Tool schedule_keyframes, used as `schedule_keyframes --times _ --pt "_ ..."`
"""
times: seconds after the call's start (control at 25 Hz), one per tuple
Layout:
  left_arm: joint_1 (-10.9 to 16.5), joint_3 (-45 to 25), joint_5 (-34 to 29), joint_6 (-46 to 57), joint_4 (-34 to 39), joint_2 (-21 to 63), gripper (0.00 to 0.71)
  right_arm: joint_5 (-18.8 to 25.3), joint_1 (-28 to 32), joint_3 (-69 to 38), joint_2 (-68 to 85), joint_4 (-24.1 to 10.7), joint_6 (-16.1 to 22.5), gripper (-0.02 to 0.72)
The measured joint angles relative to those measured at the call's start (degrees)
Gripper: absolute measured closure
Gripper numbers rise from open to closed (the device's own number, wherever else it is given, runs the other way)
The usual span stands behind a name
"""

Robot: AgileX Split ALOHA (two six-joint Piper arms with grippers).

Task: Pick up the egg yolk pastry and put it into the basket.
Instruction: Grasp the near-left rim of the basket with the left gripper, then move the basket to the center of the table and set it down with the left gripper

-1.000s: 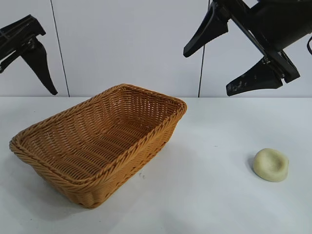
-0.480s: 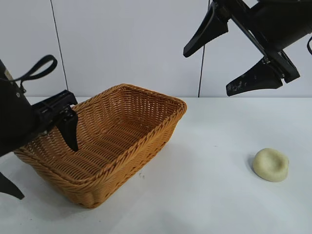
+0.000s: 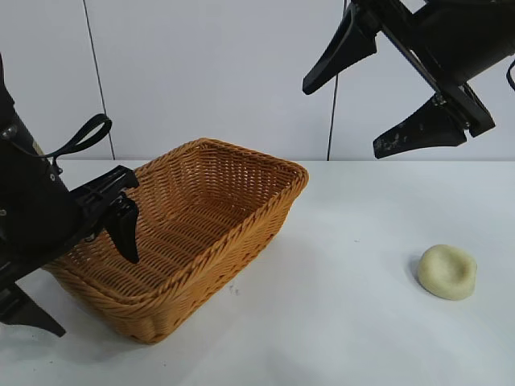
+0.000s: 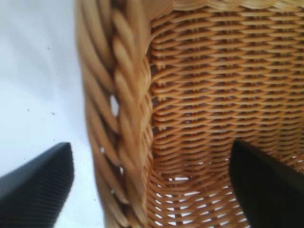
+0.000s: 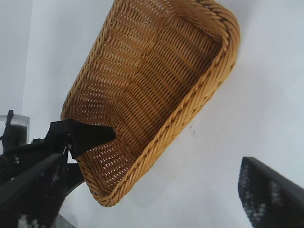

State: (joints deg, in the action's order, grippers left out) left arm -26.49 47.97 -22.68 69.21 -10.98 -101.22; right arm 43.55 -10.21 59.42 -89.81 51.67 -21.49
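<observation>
Pastry dough of this kind looks soft, light and easily dented, so the egg yolk pastry (image 3: 447, 272), lying alone on the white table (image 3: 346, 322) well to the right of the wicker basket (image 3: 193, 233), is probably best pinched gently across its rounded sides rather than pressed on its dimpled top. Above it the right gripper (image 3: 378, 96) hangs high with its jaws spread wide and empty. At the basket's left end the left gripper (image 4: 152, 185) straddles the braided rim, jaws wide open, one finger inside and one outside, gripping nothing.
</observation>
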Motion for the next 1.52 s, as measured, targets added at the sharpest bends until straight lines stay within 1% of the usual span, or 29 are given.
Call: schedule_keyframes --times 0.12,0.2,0.32,0.36,0.52,0.72,0.84,0.96,1.12,1.32,1.52 --pt "1.7 0.4 -0.82 -3.74 -0.61 0.15 0.63 0.05 0.0 0.0 0.0 0.0 0.0 0.008" --pt "3.77 2.06 -3.67 -9.7 -1.94 0.96 0.629 0.05 0.0 0.0 0.0 0.0 0.0 0.008" --pt "7.9 6.49 -9.75 -22.84 -4.67 1.68 0.629 0.05 0.0 0.0 0.0 0.0 0.0 0.008" --pt "9.45 8.2 -11.82 -28.73 -5.51 1.68 0.629 0.05 0.0 0.0 0.0 0.0 0.0 0.008" --pt "12.56 15.02 -17.94 -42.84 -7.46 1.15 0.629 0.0 0.0 0.0 0.0 0.0 0.04 0.008" --pt "12.9 22.02 -24.68 -53.74 -9.25 -3.58 0.63 0.05 0.0 0.0 0.0 0.0 0.06 0.008" --pt "12.9 24.06 -26.04 -58.14 -9.74 -6.52 0.63 0.05 0.0 0.0 0.0 0.0 0.12 0.008" --pt "12.62 24.17 -26.1 -61.2 -11.03 -8.26 0.63 0.05 0.0 0.0 0.0 0.0 0.32 0.008" --pt "12.25 24.21 -24.53 -63.36 -14.0 -10.25 0.63 0.05 0.0 0.0 0.0 0.0 0.65 0.008" --pt "12.21 24.11 -23.69 -63.66 -12.44 -12.78 0.63 0.05 0.0 0.0 0.0 0.0 0.77 0.008" --pt "12.21 24.11 -22.86 -64.02 -12.44 -14.41 0.63 0.05 0.0 0.0 0.0 0.0 0.89 0.008"
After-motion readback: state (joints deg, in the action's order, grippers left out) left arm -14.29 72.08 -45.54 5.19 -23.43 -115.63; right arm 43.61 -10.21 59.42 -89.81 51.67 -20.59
